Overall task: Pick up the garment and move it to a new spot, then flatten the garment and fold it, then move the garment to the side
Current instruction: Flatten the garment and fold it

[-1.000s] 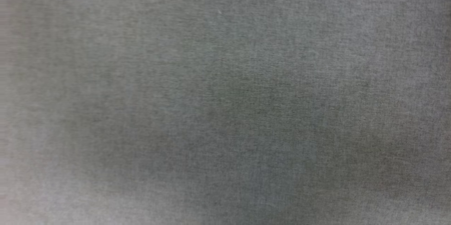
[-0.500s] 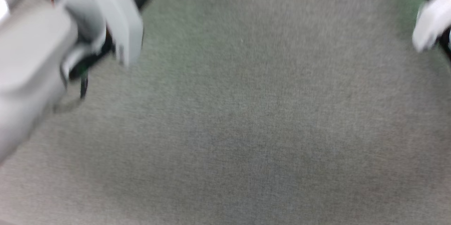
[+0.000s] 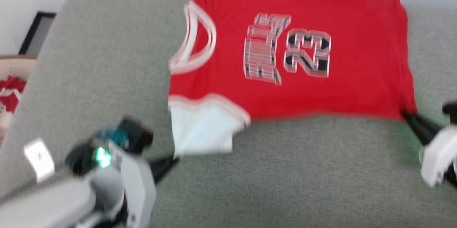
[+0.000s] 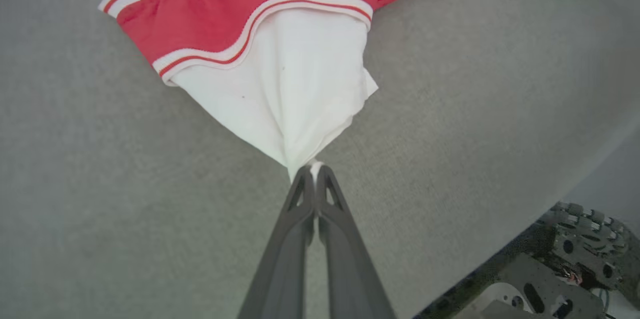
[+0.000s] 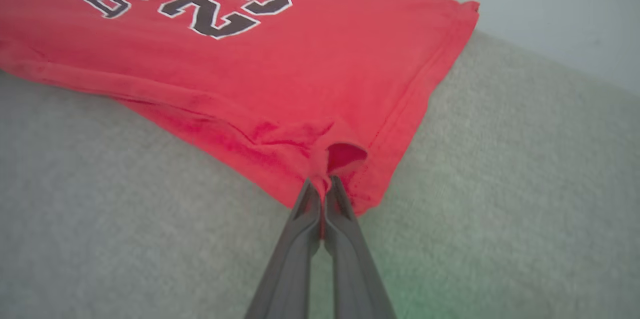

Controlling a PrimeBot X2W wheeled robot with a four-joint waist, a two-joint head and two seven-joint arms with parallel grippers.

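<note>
Off the grey cushion's [image 3: 285, 171] left edge a smaller red-and-white cloth [image 3: 9, 95] sits in something pale, with a dark frame [image 3: 35, 33] by the wall behind it, both well apart from the work. Toward the left front, the left gripper [image 4: 314, 169] is pinched tight on the tip of the white sleeve [image 4: 290, 89], drawing it to a point. Across the cushion's back half the garment [image 3: 357, 78] lies face up, lettering showing. At its right front corner the right gripper [image 5: 324, 181] is clamped on the bunched hem [image 5: 350, 159]. Two spread grips look meant to pull the cloth taut and flat, and bare upholstery lies in front.
</note>
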